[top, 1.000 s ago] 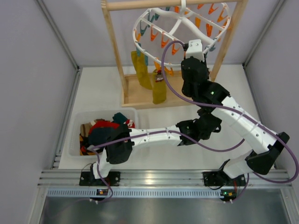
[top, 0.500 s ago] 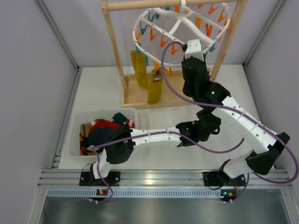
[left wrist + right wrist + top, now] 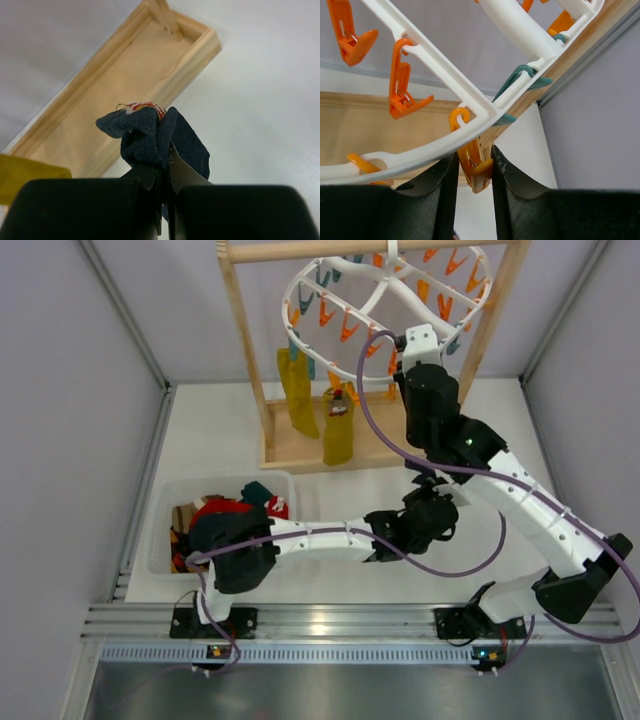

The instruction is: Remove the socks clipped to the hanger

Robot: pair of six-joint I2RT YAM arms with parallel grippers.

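The left gripper [image 3: 163,170] is pinched tight on a navy sock [image 3: 150,132]. The sock is bunched up in a soft lump above the fingers, and a bit of red, yellow and white shows at its top edge. This gripper is over the white table [image 3: 220,430], near the right end of the flat base of the wooden stand [image 3: 115,85], and well apart from the hanger.

The right gripper [image 3: 473,165] is up high at the far side. Its two fingers are close together around an orange peg [image 3: 477,172], one on each side, and they seem to touch it. The peg hangs from the rim of the white hanger [image 3: 445,74]. More orange and teal pegs hang along the rim.

Two yellow socks [image 3: 298,390] hang down from the left part of the hanger, over the stand's base. One [image 3: 338,428] is a little nearer and more to the right.

On the near left sits a clear bin [image 3: 165,502] with red, dark and teal socks inside.
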